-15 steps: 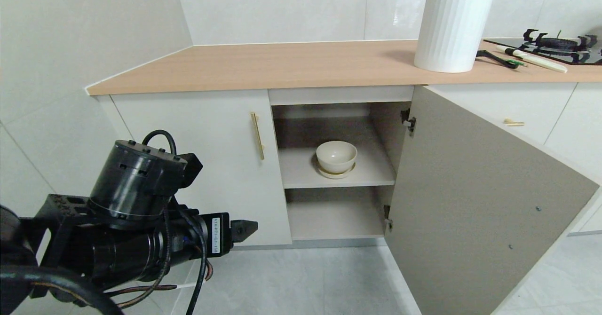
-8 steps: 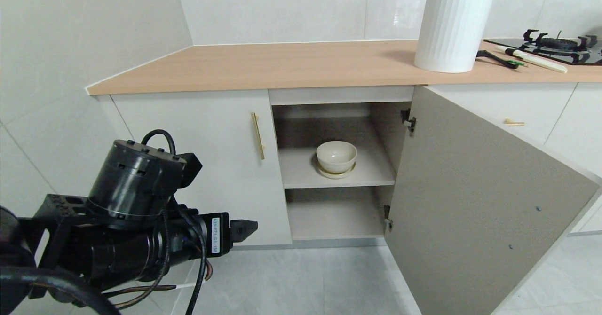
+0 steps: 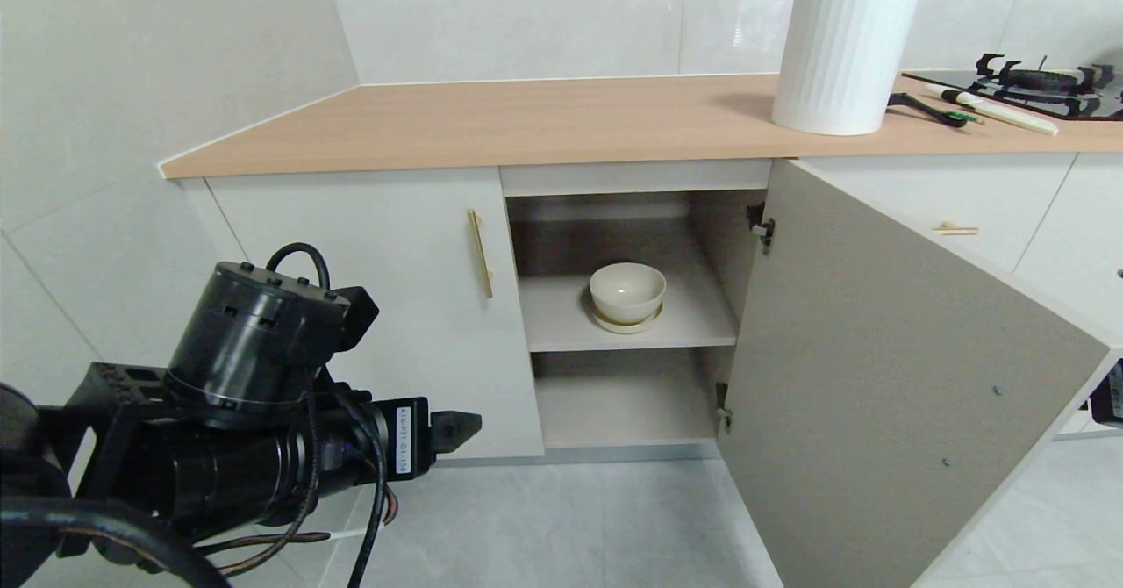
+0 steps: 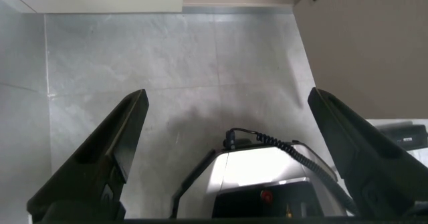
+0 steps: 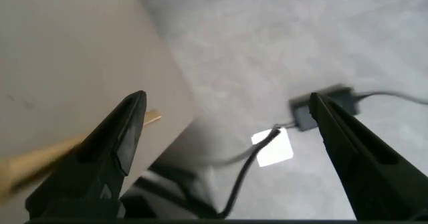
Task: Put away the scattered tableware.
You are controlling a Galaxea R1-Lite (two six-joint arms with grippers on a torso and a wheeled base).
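Note:
A cream bowl (image 3: 627, 290) sits on a small plate (image 3: 626, 322) on the upper shelf (image 3: 693, 316) of the open cabinet. The cabinet door (image 3: 877, 351) stands swung out to the right. My left gripper (image 3: 456, 430) hangs low at the left, level with the cabinet's base and pointing toward it. In the left wrist view it (image 4: 227, 100) is open over the floor with nothing between its fingers. My right gripper (image 5: 227, 100) is open too, beside the door's outer face (image 5: 67, 50) and close to the gold handle (image 5: 152, 118). A dark part of my right arm (image 3: 1108, 395) shows past the door's free edge.
A tall white ribbed container (image 3: 847, 44) stands on the wooden counter (image 3: 526, 118), with a white-handled utensil (image 3: 991, 110) and a stove (image 3: 1044, 79) to its right. The cabinet's left door (image 3: 377, 307) is closed. The lower shelf (image 3: 623, 404) holds nothing; grey floor tiles (image 3: 570, 527) lie in front.
The open door's free edge has shifted slightly left. A part of my right arm has come into view at the right edge. The left arm and the bowl have not moved.

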